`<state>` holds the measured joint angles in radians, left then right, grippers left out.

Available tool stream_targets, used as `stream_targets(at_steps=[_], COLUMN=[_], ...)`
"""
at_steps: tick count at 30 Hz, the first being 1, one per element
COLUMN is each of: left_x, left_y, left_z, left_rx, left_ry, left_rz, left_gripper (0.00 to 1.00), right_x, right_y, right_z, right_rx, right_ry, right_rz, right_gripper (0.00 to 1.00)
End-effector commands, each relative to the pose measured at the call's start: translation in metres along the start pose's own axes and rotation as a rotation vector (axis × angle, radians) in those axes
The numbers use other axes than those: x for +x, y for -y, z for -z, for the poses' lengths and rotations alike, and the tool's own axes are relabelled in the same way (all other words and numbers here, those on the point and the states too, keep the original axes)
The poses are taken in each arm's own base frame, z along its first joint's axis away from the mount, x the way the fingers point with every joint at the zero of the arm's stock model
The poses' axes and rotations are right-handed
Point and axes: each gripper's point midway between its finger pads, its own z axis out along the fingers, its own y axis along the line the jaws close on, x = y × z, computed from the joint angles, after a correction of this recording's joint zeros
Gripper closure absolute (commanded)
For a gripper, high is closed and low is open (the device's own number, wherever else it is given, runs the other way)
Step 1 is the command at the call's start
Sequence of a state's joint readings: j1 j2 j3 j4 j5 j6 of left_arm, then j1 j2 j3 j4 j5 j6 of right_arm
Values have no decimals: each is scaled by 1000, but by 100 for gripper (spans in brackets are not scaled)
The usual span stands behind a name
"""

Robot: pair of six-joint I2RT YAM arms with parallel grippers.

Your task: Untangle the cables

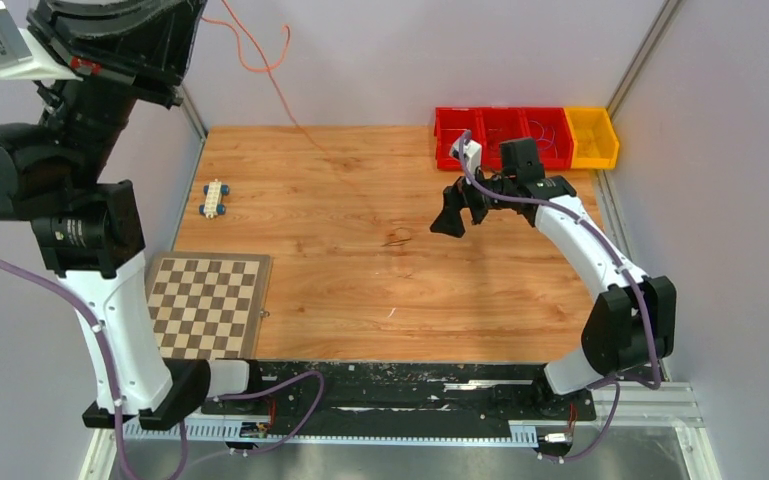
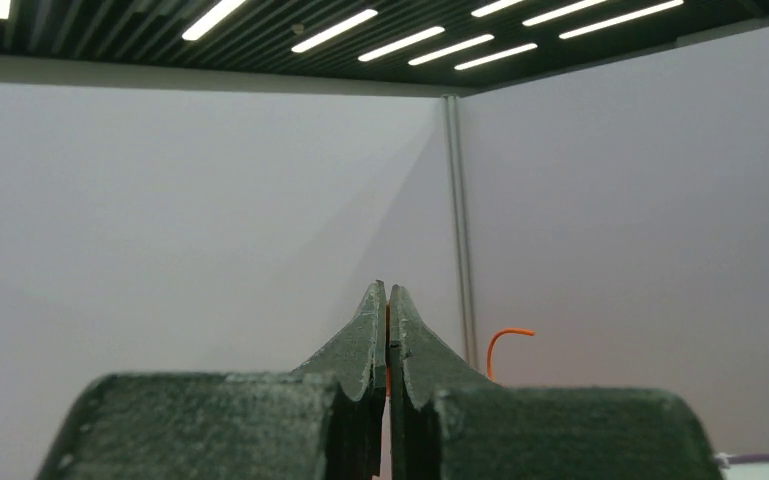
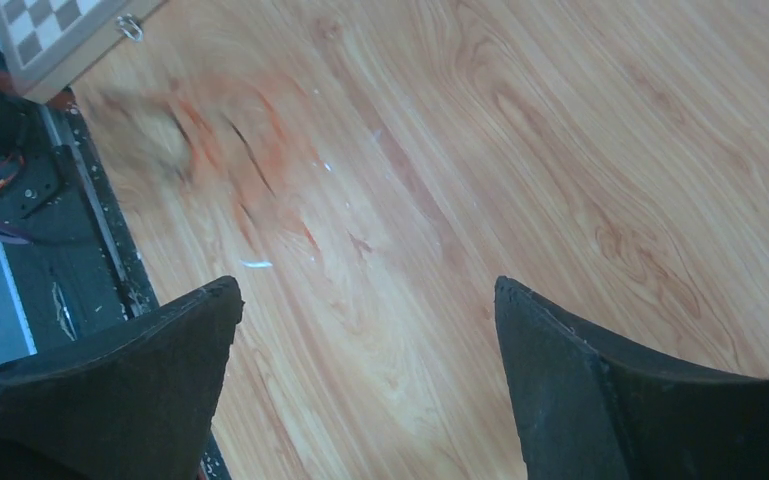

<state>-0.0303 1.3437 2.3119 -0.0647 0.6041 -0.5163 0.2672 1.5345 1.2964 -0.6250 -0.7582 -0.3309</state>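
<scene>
High above the surface (image 1: 340, 290), left claw (image 2: 388, 290) pinches an orange wire (image 2: 510, 331). The cables (image 1: 397, 238) lie mid-surface. Right claw (image 3: 367, 288) gapes wide beside them; best to pin the dark strands and draw slowly.

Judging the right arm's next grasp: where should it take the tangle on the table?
Probably the dark loops of the tangle, from above: it lies flat, while its orange wire rises to the shut left end effector.
</scene>
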Motion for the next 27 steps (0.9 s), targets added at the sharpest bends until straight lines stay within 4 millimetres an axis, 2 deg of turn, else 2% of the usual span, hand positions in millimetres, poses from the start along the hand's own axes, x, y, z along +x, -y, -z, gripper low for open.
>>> stream_targets(at_steps=[1, 2, 3, 4, 5, 6, 7, 8, 9, 13, 15, 18, 20, 24, 27], left_x=[29, 62, 106, 112, 156, 165, 203, 218, 249, 322, 338, 338, 330, 313, 307], left_y=[1, -9, -24, -17, -27, -21, -25, -19, -21, -24, -31, -47, -53, -53, -48], left_z=[5, 11, 20, 27, 39, 46, 60, 69, 84, 133, 151, 161, 160, 151, 147], left_rx=[16, -18, -61, -53, -93, -87, -112, -102, -130, -230, -284, -357, -377, -364, -341], left_ry=[-41, -103, -179, -189, -262, -284, -351, -388, -448, -646, -698, -724, -731, -726, -720], left_rz=[171, 241, 315, 339, 405, 429, 481, 491, 536, 606, 576, 503, 460, 429, 439], left_gripper=[100, 100, 100, 100, 100, 100, 100, 100, 100, 100, 100, 100, 100, 100, 100], right_x=[-62, -64, -65, -64, -58, -52, -43, -33, -23, 20, 33, 39, 44, 68, 83], right_y=[-37, -36, -32, -26, -16, -7, 1, 10, 16, 44, 45, 17, -7, -39, -40], right_z=[20, 23, 25, 29, 28, 27, 23, 18, 12, -12, -15, -15, -18, -46, -72], right_rx=[-38, -14, 28, 79, 129, 172, 205, 228, 233, 275, 260, 139, 67, -4, -16], right_ry=[190, 208, 224, 234, 230, 221, 203, 183, 159, 33, -9, 10, 15, -70, -142], right_rz=[134, 146, 163, 185, 195, 205, 204, 201, 199, 162, 151, 182, 221, 340, 404], right_gripper=[3, 2, 2, 1, 0, 0, 0, 0, 1, 5, 6, 5, 4, 3, 6])
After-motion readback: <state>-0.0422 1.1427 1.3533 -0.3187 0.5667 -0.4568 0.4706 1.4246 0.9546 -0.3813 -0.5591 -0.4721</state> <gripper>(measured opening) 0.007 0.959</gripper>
